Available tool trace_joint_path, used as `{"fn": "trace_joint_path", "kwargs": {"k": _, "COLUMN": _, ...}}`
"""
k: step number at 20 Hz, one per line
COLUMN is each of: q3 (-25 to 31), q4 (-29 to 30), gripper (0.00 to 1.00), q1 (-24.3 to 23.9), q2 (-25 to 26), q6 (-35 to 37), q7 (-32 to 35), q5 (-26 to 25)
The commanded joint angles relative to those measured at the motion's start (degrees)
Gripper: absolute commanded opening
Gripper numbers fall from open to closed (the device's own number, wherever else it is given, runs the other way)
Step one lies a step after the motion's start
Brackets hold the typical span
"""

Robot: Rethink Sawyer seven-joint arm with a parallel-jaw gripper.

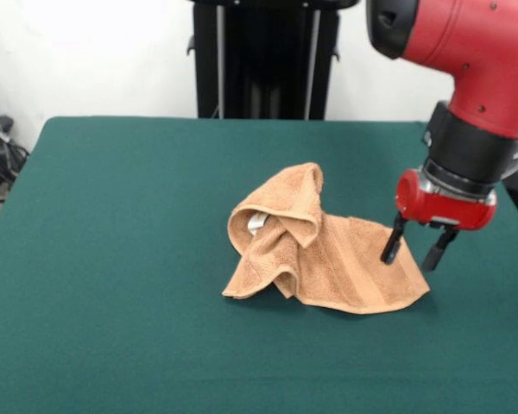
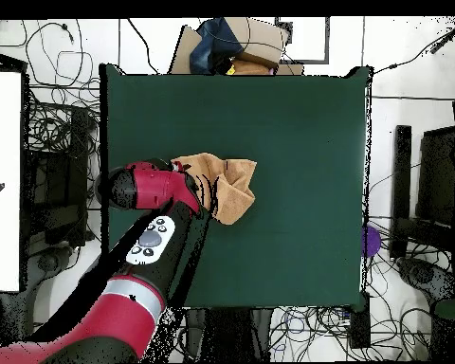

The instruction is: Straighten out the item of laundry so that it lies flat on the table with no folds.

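- Nearest to us in the front view is a bare stretch of the table (image 1: 112, 345), a wide dark green top with nothing on it but the cloth.
- Next comes the towel (image 1: 345, 259), one small tan piece lying a little right of the table's middle. Its right half lies flat, with a lighter woven band running from the back edge to the front hem.
- The left half is bunched: a corner is thrown up and over into a hood-like peak (image 1: 298, 194), with a twisted fold below it and a small white label (image 1: 256, 222) showing inside the hollow.
- We judge the towel to be light, soft and limp. It will sag and drag rather than hold a shape, and the felt-like top will likely grip it a little. The best hold looks to be the edge of the raised peak, pulled away from the flat half to open the fold.
- The gripper (image 1: 414, 248) stands at the towel's right edge, its two dark fingers spread apart and holding nothing, the left tip at or just above the cloth; we cannot tell whether it touches.
- Farthest back, one red and black arm (image 2: 146, 237) carries it; we count one towel, one gripper, one table.
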Motion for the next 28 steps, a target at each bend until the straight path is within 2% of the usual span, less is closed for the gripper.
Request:
{"fn": "trace_joint_path", "kwargs": {"k": 1, "q3": 2.9, "q4": 0.2, "gripper": 1.0, "q1": 0.4, "q2": 4.9, "q6": -0.2, "q7": 17.6, "q5": 4.0}}
{"fn": "trace_joint_path", "kwargs": {"k": 9, "q3": 3.1, "q4": 0.1, "gripper": 1.0, "q1": 0.9, "q2": 5.1, "q6": -1.1, "q7": 17.8, "q5": 6.0}}
{"fn": "trace_joint_path", "kwargs": {"k": 18, "q3": -1.6, "q4": -5.3, "gripper": 1.0, "q1": 2.4, "q2": 6.8, "q6": 4.5, "q7": 18.6, "q5": 8.1}}
{"fn": "trace_joint_path", "kwargs": {"k": 28, "q3": -2.8, "q4": -8.4, "gripper": 1.0, "q1": 1.7, "q2": 7.1, "q6": 7.5, "q7": 16.9, "q5": 8.2}}
